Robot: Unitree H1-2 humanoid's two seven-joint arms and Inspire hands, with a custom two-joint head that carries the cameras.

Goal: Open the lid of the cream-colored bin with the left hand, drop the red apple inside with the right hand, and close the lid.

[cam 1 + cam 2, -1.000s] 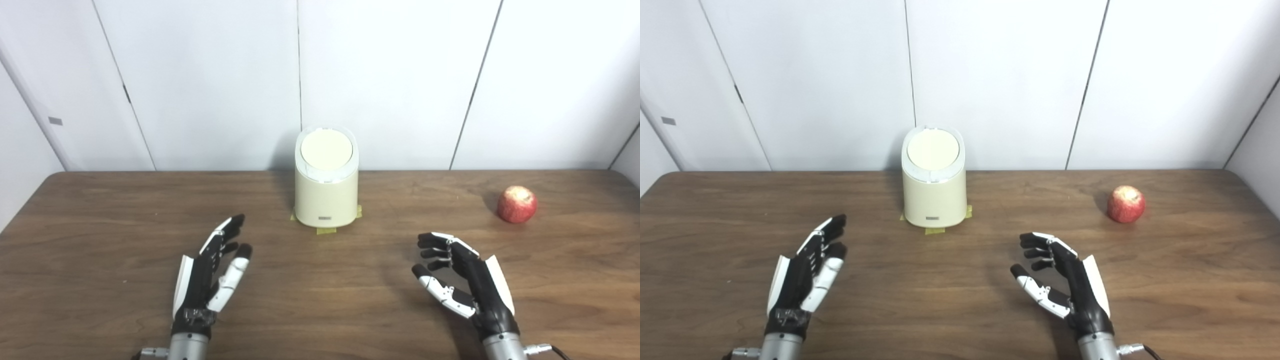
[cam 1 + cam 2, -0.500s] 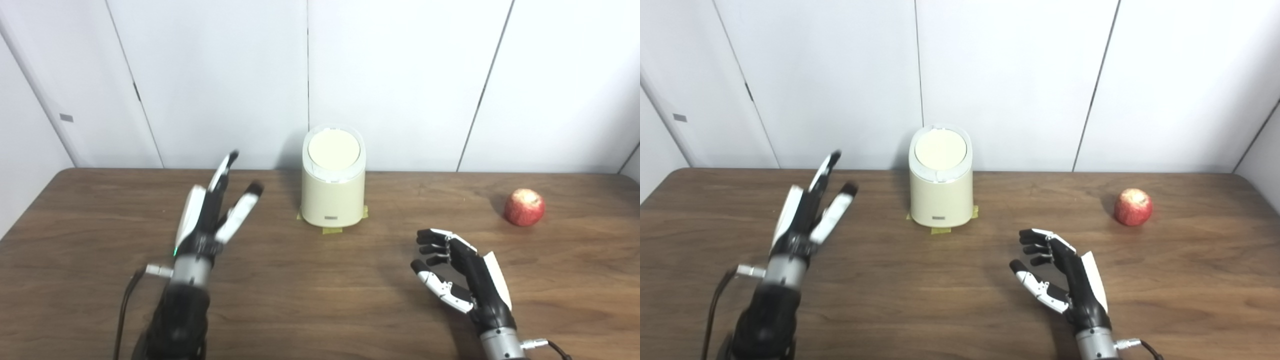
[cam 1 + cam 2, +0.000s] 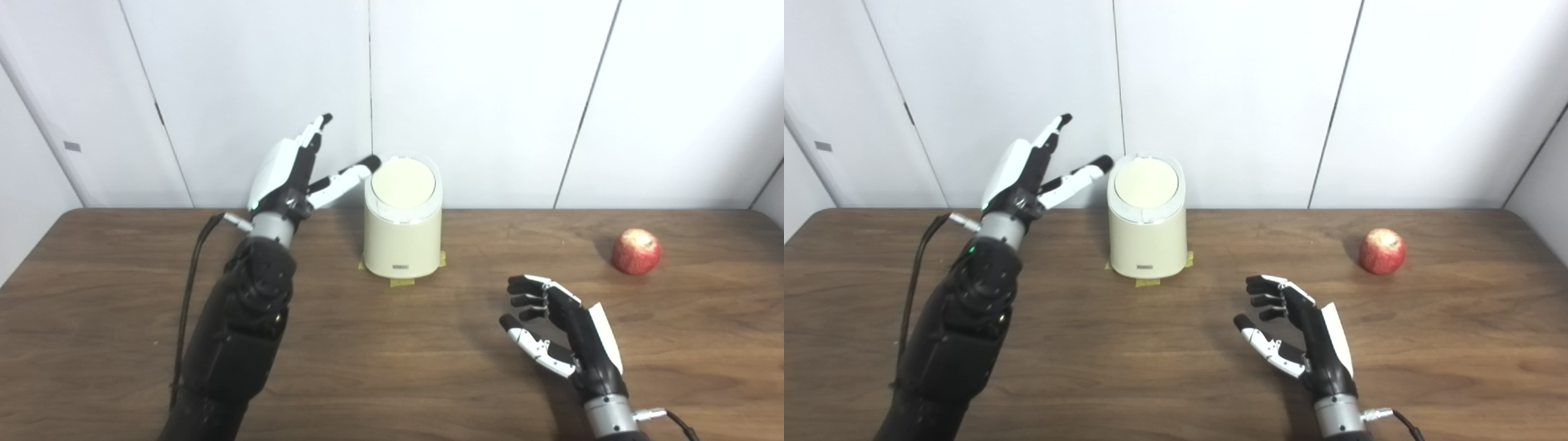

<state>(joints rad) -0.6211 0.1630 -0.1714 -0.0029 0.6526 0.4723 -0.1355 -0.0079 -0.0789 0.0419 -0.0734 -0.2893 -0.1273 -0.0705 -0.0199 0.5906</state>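
Left eye view: left hand point(image 3: 288, 174), fingers spread, is raised beside the bin point(image 3: 402, 223); lid point(image 3: 403, 182) closed. Right hand point(image 3: 566, 334), fingers apart and empty, hovers over the table point(image 3: 392, 361). Apple point(image 3: 636, 251) sits far right. All steps remain.

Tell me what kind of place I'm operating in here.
Probably a lab or test room rather than a home: bare white wall panels, a plain wooden table, and the cream bin fixed on yellow tape, with one red apple as prop.
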